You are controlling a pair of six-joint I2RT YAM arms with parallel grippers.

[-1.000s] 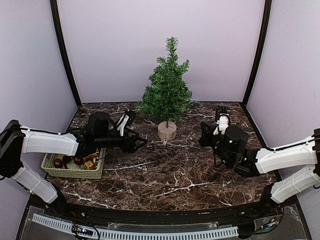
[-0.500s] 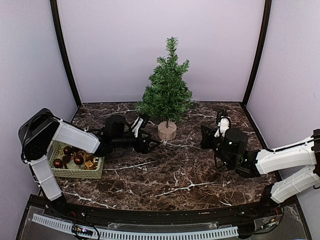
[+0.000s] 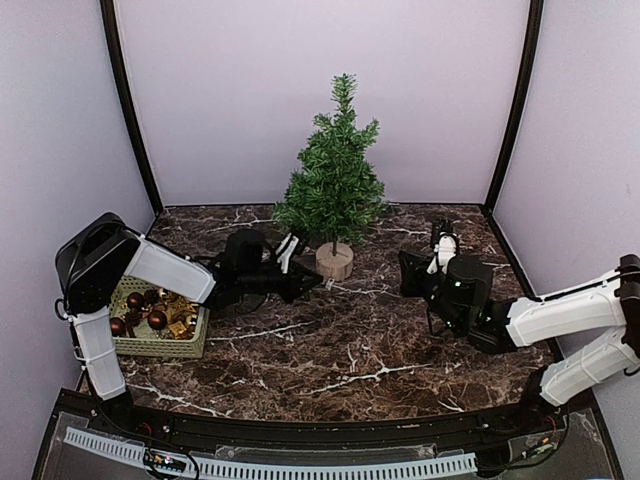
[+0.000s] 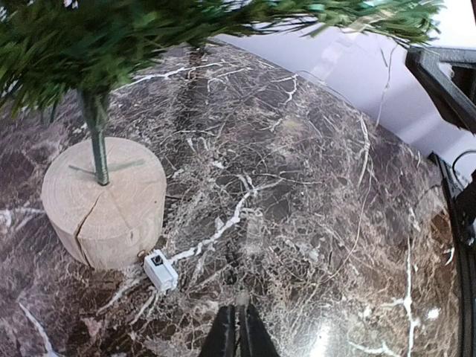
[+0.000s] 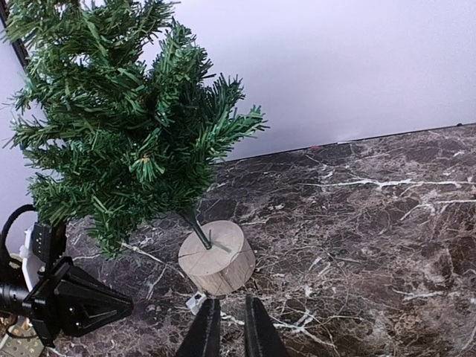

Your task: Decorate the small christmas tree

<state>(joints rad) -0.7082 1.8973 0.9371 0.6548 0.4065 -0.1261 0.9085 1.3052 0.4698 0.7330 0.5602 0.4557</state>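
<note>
The left pincer (image 4: 238,327) is clenched on nothing, near-left of the small christmas tree (image 3: 333,190) and just beside its stump. The right pincer (image 5: 227,327) is slightly parted and empty above the worktop (image 3: 400,340).

a dark brown table (image 3: 380,340) with a marble pattern of white veins carries everything. the small christmas tree (image 3: 333,190) stands upright on it toward the back centre, on its round pale wooden stump base (image 3: 334,262). a little white box (image 4: 161,270) lies on the surface just beside the stump. a pale green basket (image 3: 150,347) sits near the left edge, well apart from the tree.
</note>
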